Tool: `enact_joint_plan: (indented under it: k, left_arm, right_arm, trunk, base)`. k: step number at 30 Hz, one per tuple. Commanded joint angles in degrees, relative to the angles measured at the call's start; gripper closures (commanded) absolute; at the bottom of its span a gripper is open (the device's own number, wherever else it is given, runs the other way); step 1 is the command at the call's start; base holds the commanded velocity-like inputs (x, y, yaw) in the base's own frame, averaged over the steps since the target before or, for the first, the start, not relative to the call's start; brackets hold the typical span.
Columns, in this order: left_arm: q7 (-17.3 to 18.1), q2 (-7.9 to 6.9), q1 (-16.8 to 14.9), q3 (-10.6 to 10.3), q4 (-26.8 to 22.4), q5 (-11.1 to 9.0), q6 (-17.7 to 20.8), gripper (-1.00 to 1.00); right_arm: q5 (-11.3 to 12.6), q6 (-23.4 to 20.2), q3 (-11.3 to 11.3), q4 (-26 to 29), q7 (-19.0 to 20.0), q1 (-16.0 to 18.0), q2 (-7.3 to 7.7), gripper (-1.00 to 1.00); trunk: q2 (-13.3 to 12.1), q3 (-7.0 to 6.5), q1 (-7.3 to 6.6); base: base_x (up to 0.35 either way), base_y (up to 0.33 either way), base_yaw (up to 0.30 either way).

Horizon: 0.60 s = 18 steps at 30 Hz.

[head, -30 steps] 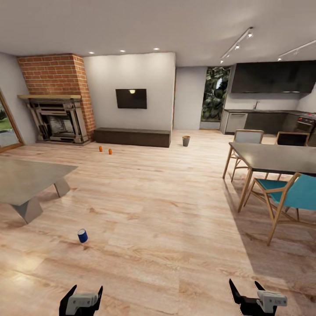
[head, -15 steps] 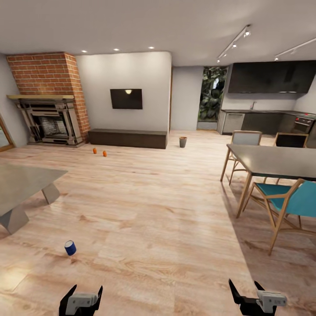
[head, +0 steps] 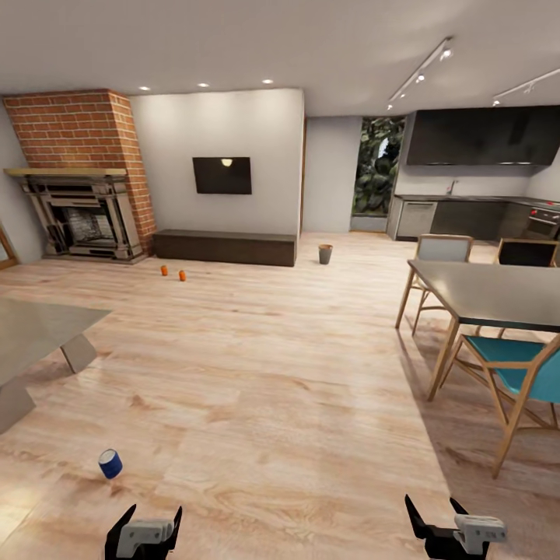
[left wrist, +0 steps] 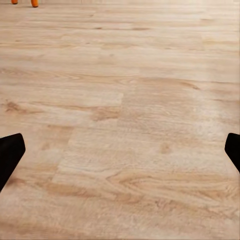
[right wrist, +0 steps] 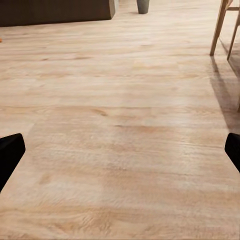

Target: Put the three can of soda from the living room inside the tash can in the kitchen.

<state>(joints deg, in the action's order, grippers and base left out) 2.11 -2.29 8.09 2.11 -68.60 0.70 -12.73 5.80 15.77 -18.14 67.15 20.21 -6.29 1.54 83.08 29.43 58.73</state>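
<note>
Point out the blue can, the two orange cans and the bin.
blue can [head: 110,464], head view, on its blue side wall.
orange cans [head: 182,275], head view, on the body of the right-hand one of the pair.
bin [head: 325,254], head view, on its grey outer wall.

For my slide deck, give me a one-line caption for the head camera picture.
Open-plan room: blue can near the left end effector, two orange cans by the fireplace, bin beyond.

Dark blue can [head: 110,463], two orange cans [head: 173,273], red brick fireplace [head: 78,175]
</note>
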Motion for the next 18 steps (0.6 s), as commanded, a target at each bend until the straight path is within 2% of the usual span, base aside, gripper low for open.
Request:
enact_joint_plan:
  k: [1, 7, 18]
  left_arm:
    - [0.0, 0.0, 0.0, 0.0, 0.0, 0.0, 0.0, -1.0]
    - [0.0, 0.0, 0.0, 0.0, 0.0, 0.0, 0.0, -1.0]
    - [0.0, 0.0, 0.0, 0.0, 0.0, 0.0, 0.0, -1.0]
  right_arm:
    - [0.0, 0.0, 0.0, 0.0, 0.0, 0.0, 0.01, -1.0]
    - [0.2, 0.0, 0.0, 0.0, 0.0, 0.0, 0.03, -1.0]
    - [0.2, 0.0, -0.1, 0.0, 0.0, 0.0, 0.03, -1.0]
  trunk:
    - [0.0, 0.0, 0.0]
    - [0.0, 0.0, 0.0]
    - [0.0, 0.0, 0.0]
  base:
    - [0.322, 0.0, 0.0]
    - [0.322, 0.0, -0.05]
    - [0.322, 0.0, -0.211]
